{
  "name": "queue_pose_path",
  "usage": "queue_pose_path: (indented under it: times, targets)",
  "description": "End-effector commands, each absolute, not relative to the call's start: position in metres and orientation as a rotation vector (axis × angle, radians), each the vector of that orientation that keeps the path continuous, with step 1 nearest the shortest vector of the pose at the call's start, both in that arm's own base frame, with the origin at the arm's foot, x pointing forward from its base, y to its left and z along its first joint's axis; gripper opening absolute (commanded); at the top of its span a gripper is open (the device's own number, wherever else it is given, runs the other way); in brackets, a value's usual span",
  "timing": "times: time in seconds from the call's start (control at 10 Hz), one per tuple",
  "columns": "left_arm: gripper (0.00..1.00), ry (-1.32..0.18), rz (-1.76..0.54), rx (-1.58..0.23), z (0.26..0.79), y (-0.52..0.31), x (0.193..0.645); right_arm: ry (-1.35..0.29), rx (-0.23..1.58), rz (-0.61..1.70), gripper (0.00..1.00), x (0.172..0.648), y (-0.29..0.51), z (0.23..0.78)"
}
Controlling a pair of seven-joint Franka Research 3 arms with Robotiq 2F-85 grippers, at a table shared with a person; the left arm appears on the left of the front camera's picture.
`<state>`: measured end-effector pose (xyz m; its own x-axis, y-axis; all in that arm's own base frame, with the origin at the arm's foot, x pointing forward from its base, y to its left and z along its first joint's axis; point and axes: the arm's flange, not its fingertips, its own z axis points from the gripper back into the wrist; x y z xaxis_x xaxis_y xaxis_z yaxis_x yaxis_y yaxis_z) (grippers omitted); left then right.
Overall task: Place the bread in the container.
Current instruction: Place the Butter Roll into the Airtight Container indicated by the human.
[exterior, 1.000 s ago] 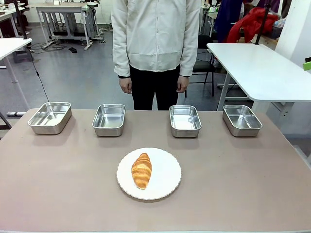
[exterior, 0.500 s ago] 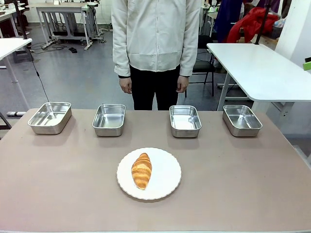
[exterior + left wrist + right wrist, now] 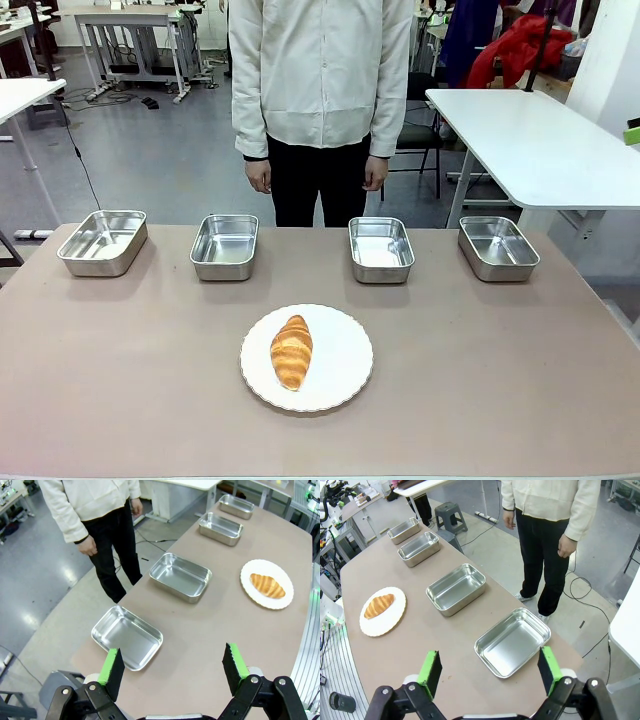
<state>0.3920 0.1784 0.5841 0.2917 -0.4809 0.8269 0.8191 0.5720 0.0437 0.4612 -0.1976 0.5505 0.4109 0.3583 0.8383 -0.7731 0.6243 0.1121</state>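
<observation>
The bread point(image 3: 291, 351), a golden-brown croissant, lies on a round white plate point(image 3: 345, 340) near the middle of the brown table. Several empty steel containers stand in a row along the far edge, from the leftmost point(image 3: 102, 241) to the rightmost point(image 3: 498, 247). In the left wrist view my left gripper point(image 3: 173, 665) hangs open above the table, by the end container point(image 3: 127, 636), with the bread point(image 3: 267, 585) far off. In the right wrist view my right gripper point(image 3: 489, 671) is open over the other end container point(image 3: 512, 641), and the bread point(image 3: 379, 605) lies far to the left.
A person in a white jacket point(image 3: 322, 70) stands at the far side behind the pans, both hands point(image 3: 259, 178) hanging down. A white table point(image 3: 540, 140) stands beyond the right corner. Bare tabletop point(image 3: 120, 370) surrounds the plate.
</observation>
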Motion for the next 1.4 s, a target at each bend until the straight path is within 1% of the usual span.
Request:
queue_pose_path:
  times: [0.0,1.3]
  targets:
    - [1.0,-0.923,-0.917,-0.431,0.5847,0.1786,0.3907,-0.888,0.539,0.757,1.0,0.4612,-0.1972,0.5515]
    - [1.0,-0.923,-0.917,-0.431,0.5847,0.1786,0.3907,-0.888,0.539,0.757,1.0,0.4612,-0.1972,0.5515]
